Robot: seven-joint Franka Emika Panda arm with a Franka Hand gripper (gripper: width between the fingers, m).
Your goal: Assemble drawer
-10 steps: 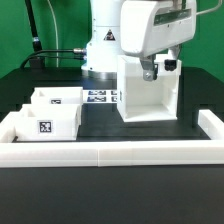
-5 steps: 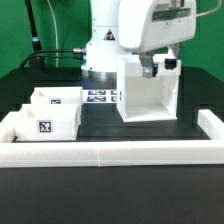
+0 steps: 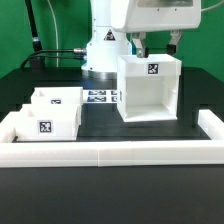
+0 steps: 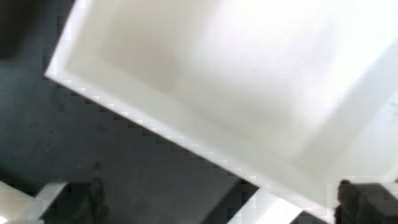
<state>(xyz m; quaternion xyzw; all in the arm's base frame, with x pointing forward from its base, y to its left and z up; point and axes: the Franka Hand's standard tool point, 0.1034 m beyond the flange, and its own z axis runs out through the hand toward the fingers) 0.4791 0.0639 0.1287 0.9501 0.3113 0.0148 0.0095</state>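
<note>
Lifted clear since a second ago, your claw (image 3: 158, 48) is hanging open and empty | casing (image 3: 150, 95) is standing upright just beneath it on the surface (image 3: 100, 127)

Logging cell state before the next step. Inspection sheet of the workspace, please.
Surface: black table, edged at front and sides by a low white rail.
Job's things: casing upright, open side towards the exterior camera, tag on top. Front tray and rear tray close together at the exterior view's left.
Clutter: marker board lying flat; nothing else seen.
Grippers: claw open above the casing, holding nothing.
Cables: black cables at the rear, exterior view's left.
Surroundings: green wall; robot base.
</note>
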